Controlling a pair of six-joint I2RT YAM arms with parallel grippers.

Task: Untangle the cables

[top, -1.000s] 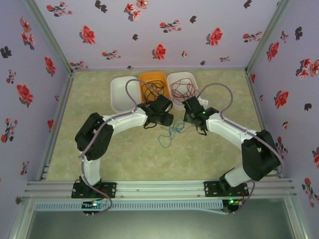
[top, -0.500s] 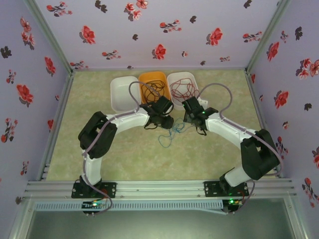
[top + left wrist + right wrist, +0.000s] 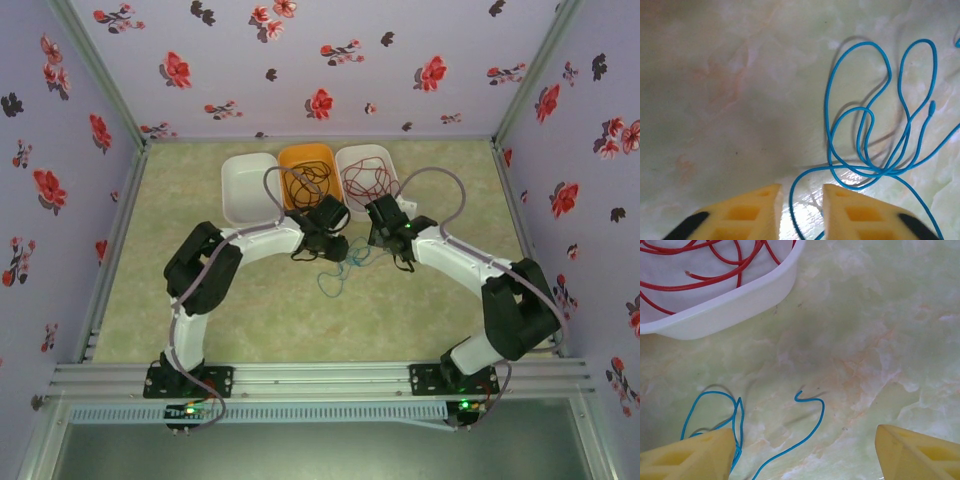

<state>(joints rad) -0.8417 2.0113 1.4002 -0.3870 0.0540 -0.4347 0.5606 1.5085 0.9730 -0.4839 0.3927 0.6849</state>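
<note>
A thin light blue cable [image 3: 336, 272] lies in loose loops on the table between my two grippers. My left gripper [image 3: 335, 247] hangs low over its left side. In the left wrist view its yellow fingers [image 3: 801, 190] stand a narrow gap apart, and one strand of the blue cable [image 3: 867, 168] runs through the gap untouched. My right gripper [image 3: 805, 432] is wide open above the table, with a free end of the blue cable [image 3: 823, 408] lying between its fingers. A red cable [image 3: 715, 284] sits in a white bin, and a dark cable [image 3: 308, 178] in an orange bin.
Three bins stand in a row at the back: a bare white one [image 3: 240, 190], the orange one [image 3: 300, 152] and the white one [image 3: 385, 160] holding the red cable, whose rim [image 3: 740, 302] is close ahead of my right gripper. Flowered walls enclose the table.
My left arm has reached further down toward the blue cable and its fingers have drawn closer together. The right arm has stayed put.
</note>
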